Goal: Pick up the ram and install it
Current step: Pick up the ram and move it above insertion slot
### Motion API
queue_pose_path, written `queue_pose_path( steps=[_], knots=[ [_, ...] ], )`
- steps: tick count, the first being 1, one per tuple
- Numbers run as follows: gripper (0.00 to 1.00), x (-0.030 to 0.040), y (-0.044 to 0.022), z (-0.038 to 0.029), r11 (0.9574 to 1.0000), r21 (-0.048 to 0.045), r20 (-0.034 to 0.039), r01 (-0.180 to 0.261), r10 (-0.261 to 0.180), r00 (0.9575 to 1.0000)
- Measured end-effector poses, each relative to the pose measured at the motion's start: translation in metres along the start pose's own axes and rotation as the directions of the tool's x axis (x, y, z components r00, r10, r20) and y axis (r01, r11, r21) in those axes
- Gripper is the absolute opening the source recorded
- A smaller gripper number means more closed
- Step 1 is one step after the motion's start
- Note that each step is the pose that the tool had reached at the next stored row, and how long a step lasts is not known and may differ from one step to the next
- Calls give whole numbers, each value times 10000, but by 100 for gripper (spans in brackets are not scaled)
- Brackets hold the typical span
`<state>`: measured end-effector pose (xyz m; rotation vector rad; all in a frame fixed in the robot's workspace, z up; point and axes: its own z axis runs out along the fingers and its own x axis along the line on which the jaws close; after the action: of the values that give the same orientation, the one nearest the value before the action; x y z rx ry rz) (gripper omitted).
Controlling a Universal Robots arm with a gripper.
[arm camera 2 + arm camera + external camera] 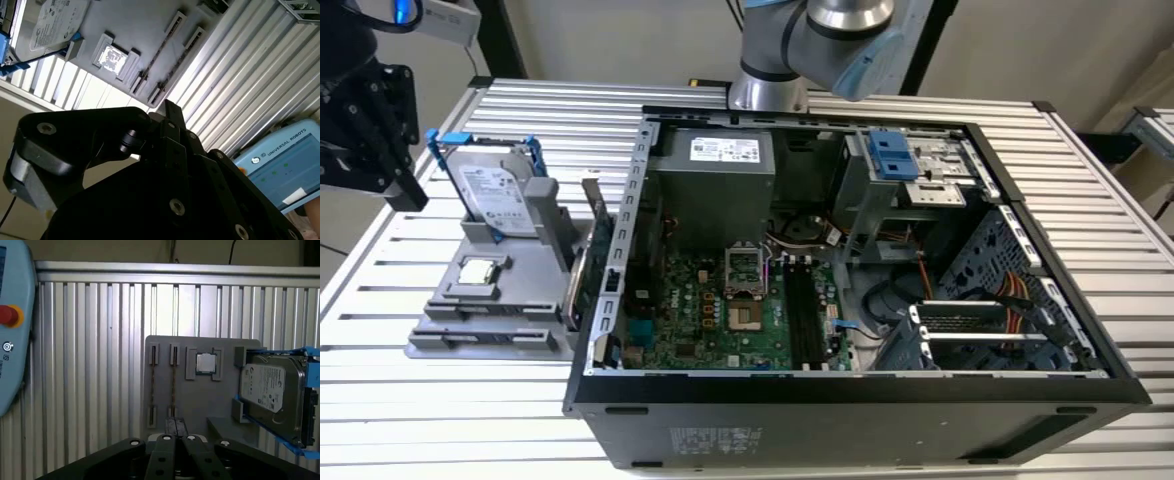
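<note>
Two thin dark strips that look like ram sticks [173, 385] stand edge-on in the long slots of the grey holder [210, 400]; in the second wrist view they are fine lines [161, 50]. My gripper [175, 424] hangs well above and short of the holder, fingers together with nothing between them; its tip [171, 107] points toward the slots. In the exterior view the arm's black wrist end [367, 120] hovers at the exterior view's left, above the holder [467, 300]. Inside the open computer case [627, 300], black memory slots [803, 310] run along the motherboard.
On the holder also sit a small square silver chip [204, 362] and a silver hard drive in a blue frame [272, 390]. A blue-grey control pendant [12, 340] lies on the ribbed aluminium table [90, 365]. The case has tall walls, a power supply [714, 190] and cables.
</note>
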<state>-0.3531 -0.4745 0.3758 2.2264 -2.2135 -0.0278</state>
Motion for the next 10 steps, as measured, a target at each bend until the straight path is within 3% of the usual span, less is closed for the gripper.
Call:
queue_pose_path(
  steps=[6, 7, 10],
  knots=[
    [0, 0, 0, 1, 10000, 1, 0, 16, -16, 10000],
    [100, 0, 0, 1, 10000, 1, 1, 18, -18, 10000],
    [100, 0, 0, 1, 10000, 1, 0, 25, -25, 10000]
  ],
)
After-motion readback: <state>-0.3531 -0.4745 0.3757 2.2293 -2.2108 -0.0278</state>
